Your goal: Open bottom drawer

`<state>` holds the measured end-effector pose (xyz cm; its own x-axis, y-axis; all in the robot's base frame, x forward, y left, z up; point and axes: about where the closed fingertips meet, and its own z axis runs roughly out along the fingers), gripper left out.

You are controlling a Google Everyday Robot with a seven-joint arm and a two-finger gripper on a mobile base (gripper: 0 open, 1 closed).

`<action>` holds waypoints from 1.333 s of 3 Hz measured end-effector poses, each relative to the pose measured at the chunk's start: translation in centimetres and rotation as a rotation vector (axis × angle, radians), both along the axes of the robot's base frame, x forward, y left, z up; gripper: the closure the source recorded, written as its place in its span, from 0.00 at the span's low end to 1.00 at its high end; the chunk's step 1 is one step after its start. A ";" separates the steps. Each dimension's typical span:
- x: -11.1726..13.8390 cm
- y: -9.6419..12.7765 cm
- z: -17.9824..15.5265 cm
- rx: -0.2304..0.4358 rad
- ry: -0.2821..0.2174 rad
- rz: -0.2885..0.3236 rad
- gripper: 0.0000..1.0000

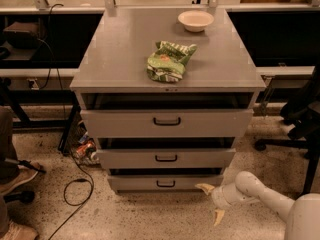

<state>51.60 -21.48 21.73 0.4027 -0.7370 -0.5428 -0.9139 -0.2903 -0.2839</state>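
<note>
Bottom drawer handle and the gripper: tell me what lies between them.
In the camera view, only the grey front of the bottom drawer and speckled floor lie between its handle and the open gripper, low at the drawer's right.
</note>
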 end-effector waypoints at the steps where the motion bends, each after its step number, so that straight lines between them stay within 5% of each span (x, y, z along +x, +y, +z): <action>1: 0.8 -0.5 -0.6 -0.024 -0.052 -0.027 0.00; 4: 5.3 -0.7 -2.1 -0.079 -0.201 -0.096 0.00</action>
